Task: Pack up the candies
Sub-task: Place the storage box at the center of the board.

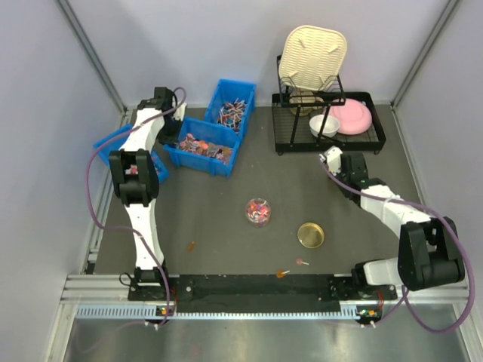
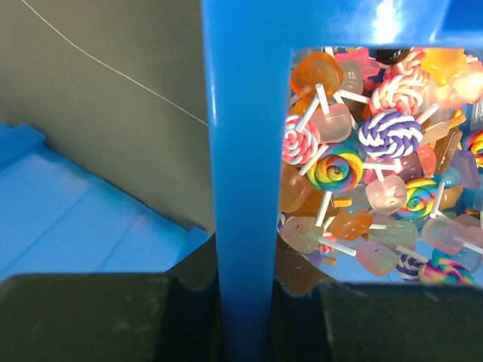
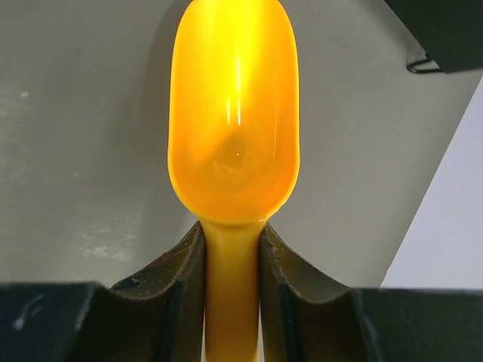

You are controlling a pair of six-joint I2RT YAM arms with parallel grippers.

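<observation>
My right claw (image 3: 230, 243) grips the yellow scoop (image 3: 234, 113) by its handle, left claw (image 2: 245, 292) pinches the blue bin (image 2: 245, 151) at ten o'clock (steadying it), since these candies (image 1: 198, 143) look light and slippery, so I'd scoop, not pinch.

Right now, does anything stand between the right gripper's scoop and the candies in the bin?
Nothing visible: bare table separates the scoop, held by the right gripper, from the candies in the blue bin.

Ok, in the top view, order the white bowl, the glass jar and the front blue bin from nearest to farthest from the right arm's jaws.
1. The white bowl, back right, in the black tray.
2. The glass jar, mid-table.
3. The front blue bin, back left.
</observation>
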